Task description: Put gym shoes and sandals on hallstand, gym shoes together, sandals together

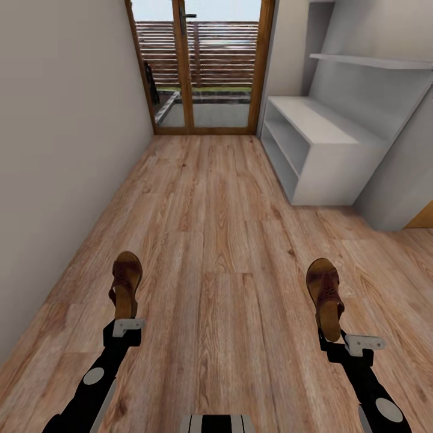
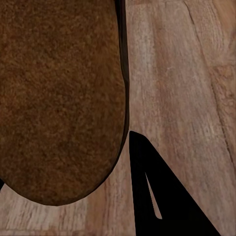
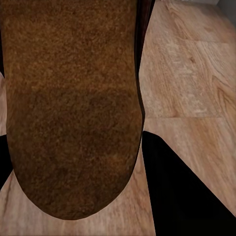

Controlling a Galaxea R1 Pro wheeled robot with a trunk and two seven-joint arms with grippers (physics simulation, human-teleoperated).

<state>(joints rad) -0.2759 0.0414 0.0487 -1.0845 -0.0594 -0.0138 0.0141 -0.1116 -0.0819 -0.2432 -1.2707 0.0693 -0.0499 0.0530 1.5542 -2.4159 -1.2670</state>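
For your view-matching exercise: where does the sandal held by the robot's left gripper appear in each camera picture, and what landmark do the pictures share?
Head view: the left sandal sits low on the left, held out above the floor by the left gripper.
Left wrist view: its brown footbed covers the left and middle.
Right wrist view: that one is the right sandal.
Shared landmark: the wood-plank floor.

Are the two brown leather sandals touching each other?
Apart. The head view shows one brown leather sandal at the left end effector, the other at the right, wood-plank floor between.

Wood-plank floor point(image 1: 216, 240) w/ hallstand point(image 1: 325, 162)
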